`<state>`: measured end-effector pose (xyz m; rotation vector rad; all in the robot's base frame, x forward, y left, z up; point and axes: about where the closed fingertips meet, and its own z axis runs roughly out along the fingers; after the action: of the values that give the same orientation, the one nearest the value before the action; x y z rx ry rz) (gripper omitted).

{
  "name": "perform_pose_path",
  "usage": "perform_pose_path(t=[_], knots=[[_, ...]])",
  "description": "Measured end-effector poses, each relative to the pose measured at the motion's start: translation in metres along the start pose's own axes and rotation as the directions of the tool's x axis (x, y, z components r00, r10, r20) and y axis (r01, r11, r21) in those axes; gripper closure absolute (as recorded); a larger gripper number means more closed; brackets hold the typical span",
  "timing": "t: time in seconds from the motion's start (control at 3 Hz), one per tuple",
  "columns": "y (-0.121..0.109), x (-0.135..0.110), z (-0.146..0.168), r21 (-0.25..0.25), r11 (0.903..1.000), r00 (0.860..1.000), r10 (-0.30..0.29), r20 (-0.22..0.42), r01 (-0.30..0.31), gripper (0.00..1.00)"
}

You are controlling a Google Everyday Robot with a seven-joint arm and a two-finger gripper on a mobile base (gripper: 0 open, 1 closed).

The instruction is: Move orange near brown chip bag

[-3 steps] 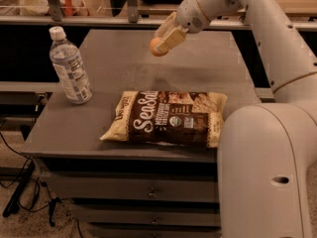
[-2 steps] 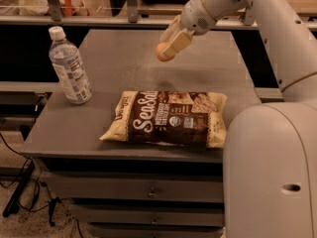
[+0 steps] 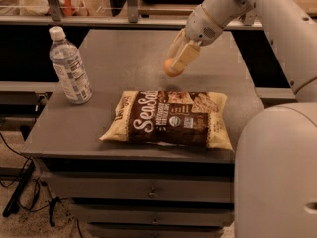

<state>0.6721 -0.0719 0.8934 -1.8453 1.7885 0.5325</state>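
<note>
orange (image 3: 172, 67) | pinched between fingers (image 3: 185, 56) | aloft (just behind brown chip bag (image 3: 168, 119))

— What can be read here?
— Mostly the brown chip bag (image 3: 168, 120). White script across its dark middle starts with "Sen"; the later letters are unclear. The round seal and fine print beside it are too small to read.
— The water bottle (image 3: 71, 68)?
— Its label has print, none of it legible.
— And the gripper (image 3: 177, 63)?
— Nothing legible there. It hangs over the table (image 3: 114, 48) just beyond the bag, clasping the orange (image 3: 171, 69).
</note>
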Motion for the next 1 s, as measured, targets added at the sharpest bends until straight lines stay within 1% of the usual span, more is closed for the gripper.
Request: perform_pose_path(t=[0.33, 0.67, 1.0], knots=[[0.0152, 0.0110, 0.0044, -0.058, 0.9982, 0.999, -0.016, -0.033, 0.014, 1.00], [0.0215, 0.0177, 0.0041, -0.097, 0.9940, 0.998, -0.055, -0.044, 0.050, 1.00], [0.0193, 0.0155, 0.0032, -0.113, 0.9873, 0.993, -0.116, -0.034, 0.111, 1.00]])
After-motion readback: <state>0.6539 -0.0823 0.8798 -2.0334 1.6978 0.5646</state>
